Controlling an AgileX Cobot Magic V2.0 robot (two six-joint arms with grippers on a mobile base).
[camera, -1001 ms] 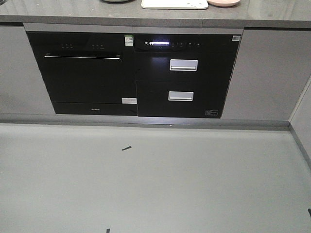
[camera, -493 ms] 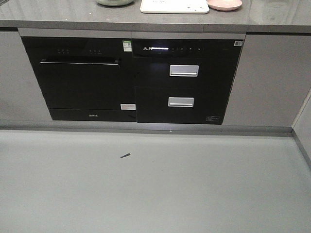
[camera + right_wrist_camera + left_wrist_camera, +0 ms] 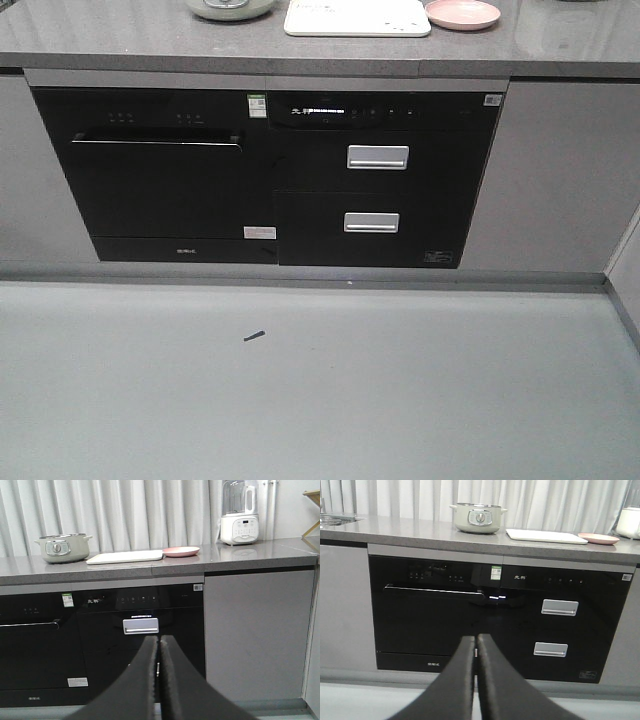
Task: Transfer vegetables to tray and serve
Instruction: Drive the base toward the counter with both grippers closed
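No lettuce leaf shows in any view. The pink plate (image 3: 462, 13), where it would presumably lie, is seen too flat to tell, so a reach planned from here would be blind. The tray (image 3: 357, 18) sits on the counter (image 3: 150, 45) at twelve o'clock in the front view, with the plate just beside it at its three o'clock and a green pot (image 3: 478, 517) at its nine. Crowding is the hazard: an arm going for the plate could nudge it or skid the tray toward the pot. The left gripper (image 3: 475, 639) and right gripper (image 3: 159, 639) are both pressed closed on nothing, low before the black appliance fronts. Raised carelessly, they could clip the counter lip or the drawer handles (image 3: 377, 157); unopened, they would merely shove a limp leaf.
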